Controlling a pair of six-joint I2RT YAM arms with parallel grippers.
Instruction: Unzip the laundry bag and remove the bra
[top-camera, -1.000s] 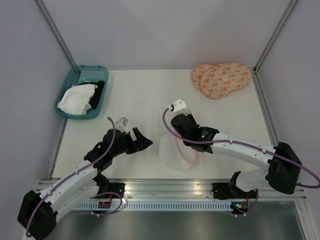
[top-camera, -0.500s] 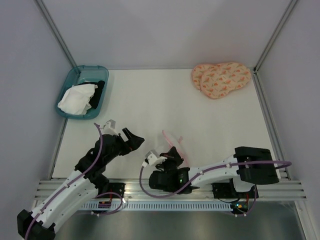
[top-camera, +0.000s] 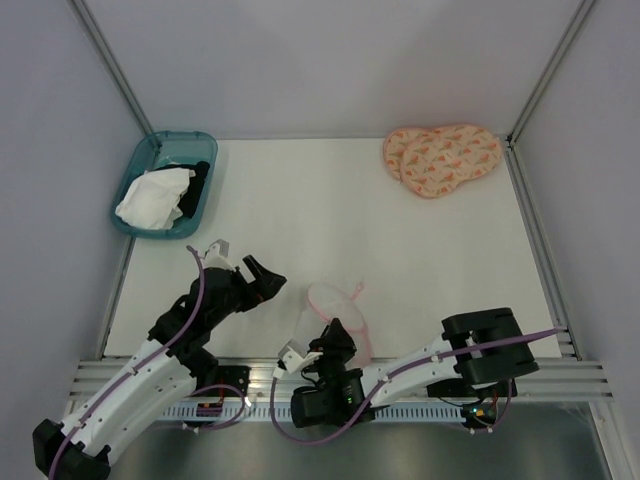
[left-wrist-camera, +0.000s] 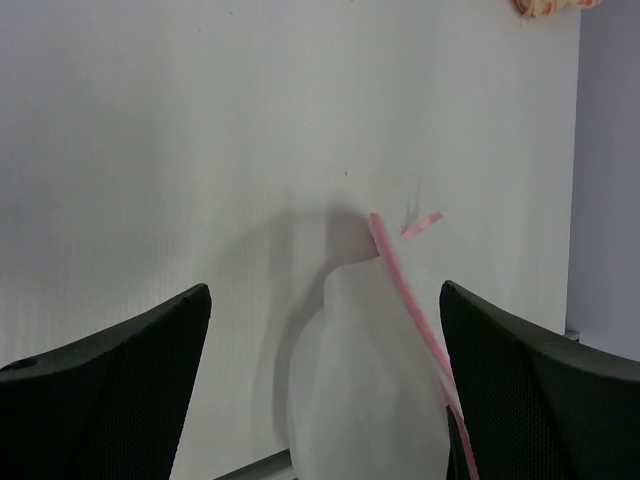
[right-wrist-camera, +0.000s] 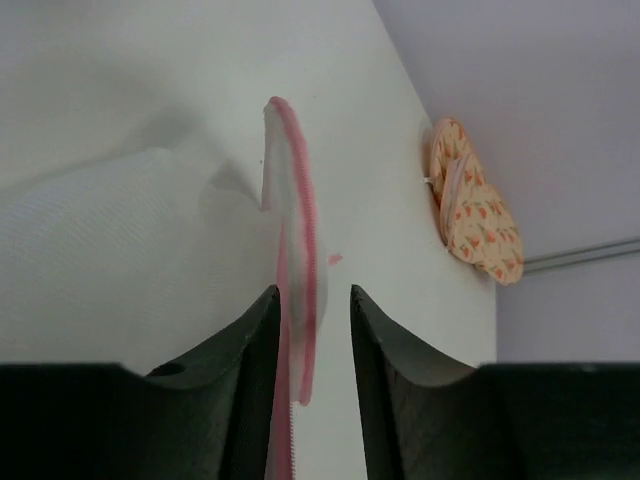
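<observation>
While the right tool (top-camera: 337, 335) opened beside its pink edging, the small rounded laundry bag of see-through white mesh (top-camera: 333, 303) sat at the near middle of the white tabletop (top-camera: 330, 200). One rim was pulled up on edge and the rest bulged beneath it. In the right wrist view the two dark fingers stood partly open, with the pink zip strip (right-wrist-camera: 300, 250) loose and not caught between them. A small pink tab (top-camera: 357, 288) lay on the surface just beyond the bag.

The bra, a plain white soft fabric garment (top-camera: 152, 197), lay well apart from the bag in a teal plastic tray (top-camera: 135, 165) at the far left. It was bunched against a piece of black clothing (top-camera: 201, 178) in the same tray. A peach patterned pad (top-camera: 442, 157) rested in the far right corner, well away from everything else.

The right arm was folded low along the near edge. Its elbow was out to the right, its forearm ran leftward, and its wrist was turned back so that the tool pointed away from the bases. The left arm reached forward from its base. The left tool (top-camera: 265, 278) hung near the bag's left side without touching it, angled toward it, with its fingers spread wide and holding nothing.
</observation>
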